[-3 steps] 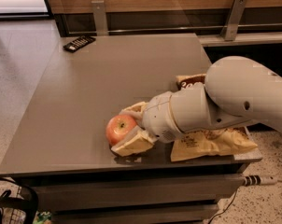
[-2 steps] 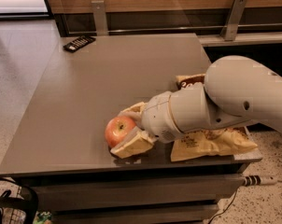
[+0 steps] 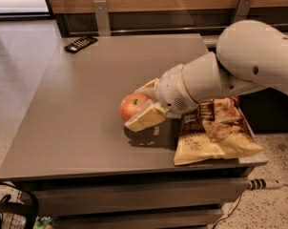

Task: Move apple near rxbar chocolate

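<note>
The red-orange apple (image 3: 132, 107) sits between the two tan fingers (image 3: 147, 119) of my gripper (image 3: 135, 108). The gripper is shut on the apple and holds it a little above the grey table (image 3: 82, 109), with a shadow on the tabletop beneath it. The white arm reaches in from the right. The rxbar chocolate (image 3: 80, 43), a small flat black packet, lies at the table's far left corner, well away from the apple.
A brown-and-yellow chip bag (image 3: 214, 136) lies at the table's front right edge, partly under my arm. A wooden wall with metal brackets (image 3: 102, 16) runs behind the table. Speckled floor lies to the left.
The gripper has lifted the apple off the tabletop, up and slightly to the right. The arm has risen with it. The rxbar has not moved.
</note>
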Motion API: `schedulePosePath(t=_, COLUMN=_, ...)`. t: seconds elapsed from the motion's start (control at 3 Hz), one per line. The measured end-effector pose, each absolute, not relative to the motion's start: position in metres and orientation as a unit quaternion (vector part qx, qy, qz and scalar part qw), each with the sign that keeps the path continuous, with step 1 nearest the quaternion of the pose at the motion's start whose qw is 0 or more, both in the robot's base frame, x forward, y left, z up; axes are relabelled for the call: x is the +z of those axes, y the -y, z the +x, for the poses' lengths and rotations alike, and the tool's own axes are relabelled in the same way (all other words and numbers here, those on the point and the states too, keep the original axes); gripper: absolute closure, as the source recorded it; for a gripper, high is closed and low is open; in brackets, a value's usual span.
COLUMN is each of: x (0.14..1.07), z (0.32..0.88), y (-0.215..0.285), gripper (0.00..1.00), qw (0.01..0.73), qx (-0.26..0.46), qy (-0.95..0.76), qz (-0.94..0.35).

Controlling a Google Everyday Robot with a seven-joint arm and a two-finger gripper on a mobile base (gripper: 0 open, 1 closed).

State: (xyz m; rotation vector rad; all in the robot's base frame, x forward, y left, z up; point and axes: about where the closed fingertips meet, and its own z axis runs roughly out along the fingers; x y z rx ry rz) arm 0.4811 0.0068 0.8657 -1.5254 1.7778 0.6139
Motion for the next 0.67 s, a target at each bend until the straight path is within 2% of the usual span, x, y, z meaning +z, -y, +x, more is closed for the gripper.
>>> schedulePosePath(t=0.33, x=0.909, z=0.589, y=0.031, gripper=1.00, qw=0.375, qx=0.186, qy=-0.739, qz=-0.528)
schedulePosePath(t=0.67, x=0.927, z=0.632, y=0.036, gripper=1.00, qw=0.398, qx=0.164, qy=-0.755, qz=-0.495)
